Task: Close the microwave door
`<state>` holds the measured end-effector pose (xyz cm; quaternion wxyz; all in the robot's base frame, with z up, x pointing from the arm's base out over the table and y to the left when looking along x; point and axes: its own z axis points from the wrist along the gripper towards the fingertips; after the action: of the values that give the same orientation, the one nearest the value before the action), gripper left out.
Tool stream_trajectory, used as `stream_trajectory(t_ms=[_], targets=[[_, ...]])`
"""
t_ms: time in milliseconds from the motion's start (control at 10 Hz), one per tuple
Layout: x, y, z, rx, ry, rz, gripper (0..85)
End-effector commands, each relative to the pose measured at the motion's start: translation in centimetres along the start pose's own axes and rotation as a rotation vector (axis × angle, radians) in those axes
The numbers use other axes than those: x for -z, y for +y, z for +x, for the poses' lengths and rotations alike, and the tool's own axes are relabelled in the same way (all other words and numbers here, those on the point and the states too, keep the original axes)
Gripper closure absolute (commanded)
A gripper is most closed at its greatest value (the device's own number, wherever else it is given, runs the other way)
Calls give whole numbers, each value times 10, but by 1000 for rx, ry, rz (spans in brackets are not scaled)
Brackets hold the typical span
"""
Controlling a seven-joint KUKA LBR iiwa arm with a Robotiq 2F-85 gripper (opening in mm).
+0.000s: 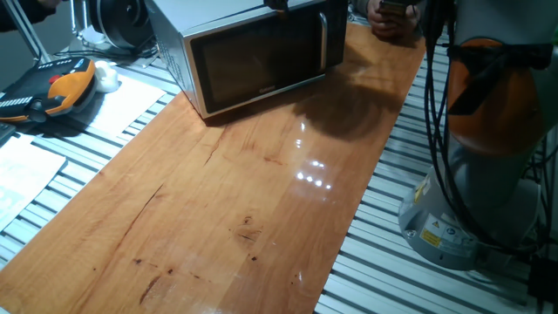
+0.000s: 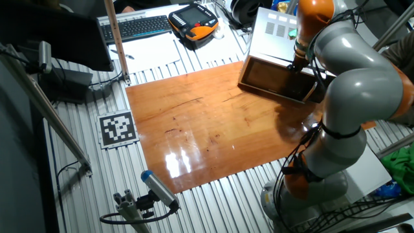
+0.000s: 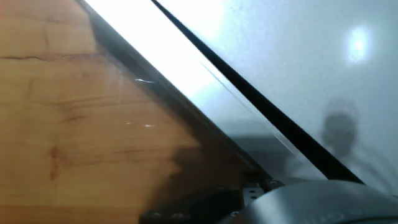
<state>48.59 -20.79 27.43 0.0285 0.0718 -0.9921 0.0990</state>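
Observation:
The silver-grey microwave (image 1: 209, 17) stands at the far end of the wooden table (image 1: 227, 201). The microwave door (image 1: 257, 57) has a dark glass window and a vertical silver handle (image 1: 323, 39) at its right edge, and it stands slightly ajar. In the other fixed view the door (image 2: 275, 79) faces the table. My gripper (image 1: 277, 4) is right over the microwave's top front edge near the handle side, mostly cut off. It also shows in the other fixed view (image 2: 299, 65). The hand view looks down the microwave's top (image 3: 298, 68); the fingers do not show clearly.
An orange teach pendant (image 1: 61, 92) and papers lie left of the table. A keyboard (image 2: 136, 27) sits at the back. A person's hand (image 1: 392, 17) is to the right of the microwave. My arm's base (image 1: 471, 174) stands right of the table. A marker tag (image 2: 117, 128) lies on the slats.

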Motion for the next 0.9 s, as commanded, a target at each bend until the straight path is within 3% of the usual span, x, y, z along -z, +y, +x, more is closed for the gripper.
stream_trajectory(t_ms=[0, 100, 300, 600, 700, 800], targets=[[0, -8, -7, 17, 8, -8, 850], [-1, -23, -18, 34, 8, -13, 850], [-6, -35, -27, 48, 3, -9, 850], [-5, -14, -17, -7, 6, -34, 850], [-5, -6, -11, -37, 13, -77, 850], [-6, 3, -5, -62, 17, -94, 850]])
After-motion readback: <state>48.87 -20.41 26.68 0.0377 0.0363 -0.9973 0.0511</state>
